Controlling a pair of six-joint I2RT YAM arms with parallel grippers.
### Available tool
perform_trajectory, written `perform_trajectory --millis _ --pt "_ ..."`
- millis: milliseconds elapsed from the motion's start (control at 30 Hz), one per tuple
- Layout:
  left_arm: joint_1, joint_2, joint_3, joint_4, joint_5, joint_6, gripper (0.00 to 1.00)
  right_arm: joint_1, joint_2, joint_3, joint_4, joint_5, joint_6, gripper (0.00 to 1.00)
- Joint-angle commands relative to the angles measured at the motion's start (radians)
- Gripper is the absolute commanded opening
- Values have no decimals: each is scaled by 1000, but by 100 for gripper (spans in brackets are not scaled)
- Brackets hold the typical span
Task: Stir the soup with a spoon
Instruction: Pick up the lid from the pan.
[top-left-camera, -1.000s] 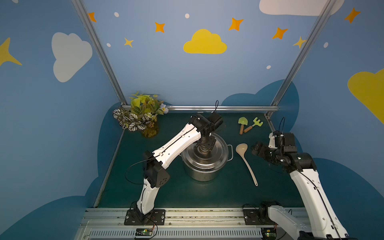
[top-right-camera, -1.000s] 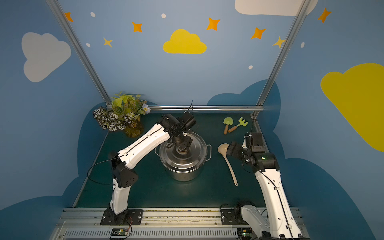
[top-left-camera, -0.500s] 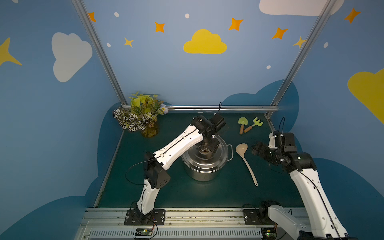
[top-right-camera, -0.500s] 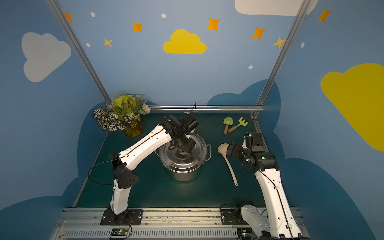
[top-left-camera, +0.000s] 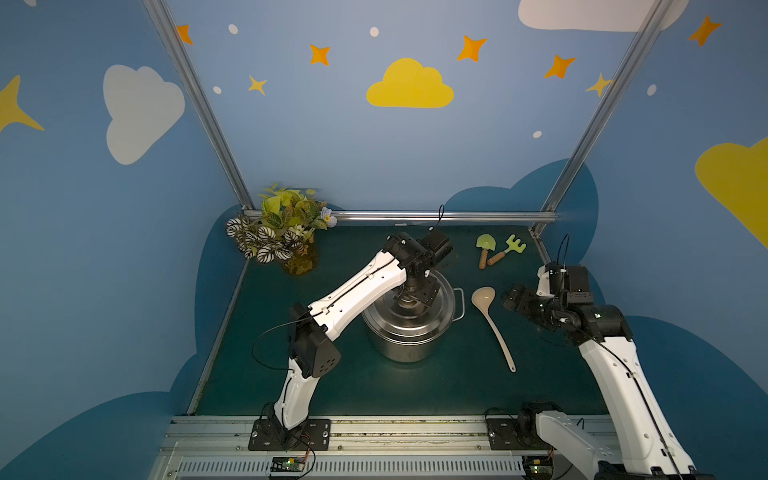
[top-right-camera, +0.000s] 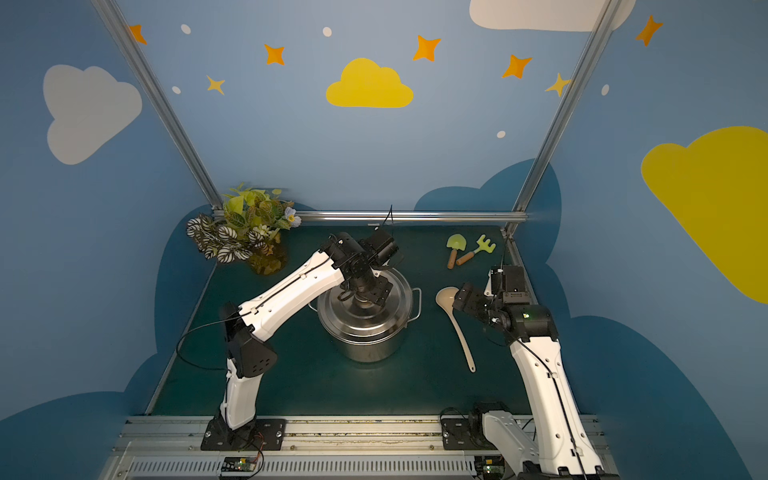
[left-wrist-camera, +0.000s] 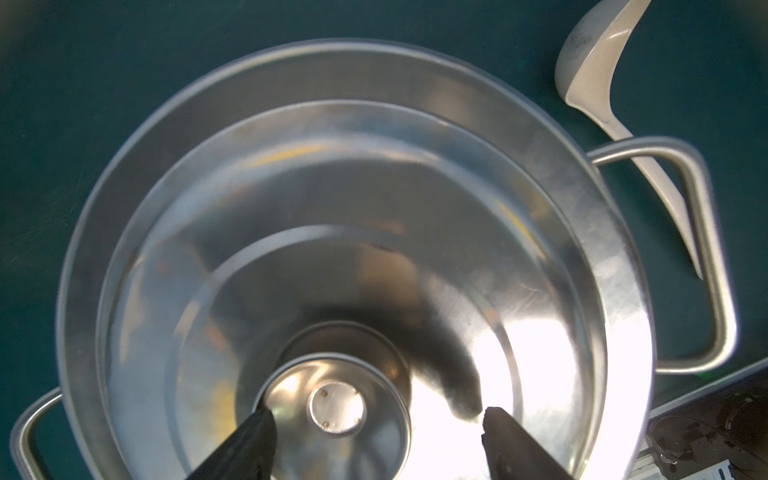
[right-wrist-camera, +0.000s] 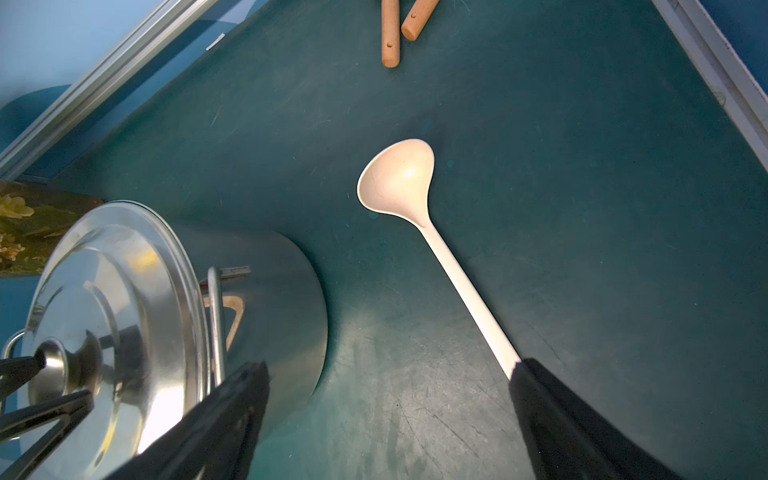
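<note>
Beige spoon (top-left-camera: 493, 323) flat on mat, bowl up, beside pot (top-left-camera: 409, 332).

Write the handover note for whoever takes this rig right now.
Left gripper: open, jaws either side of the lid knob, not closed on it.
Right gripper: open, empty, hovering near the spoon.
The spoon lies flat on the table, between the pot and the right gripper.
The lid is on the pot; contents hidden.
Done: arms positioned only.
Left: lift the lid, grasp the spoon, stir.
</note>
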Motion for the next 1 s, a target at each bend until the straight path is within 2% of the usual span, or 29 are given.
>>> perform_trajectory --millis 0,400,533,967 --pt "12 -19 17 -34 -72 1 82 -4 -2 -11 -4 -5 -7 97" --pt "23 2 -34 -20 -42 -7 81 -5 -7 -17 -4 -10 -4 97" --pt "27 11 -48 -13 -22 -5 77 -5 -9 -17 -5 -9 -6 97" --pt "33 -68 -63 22 2 20 27 -11 -10 -19 -12 -9 -12 97"
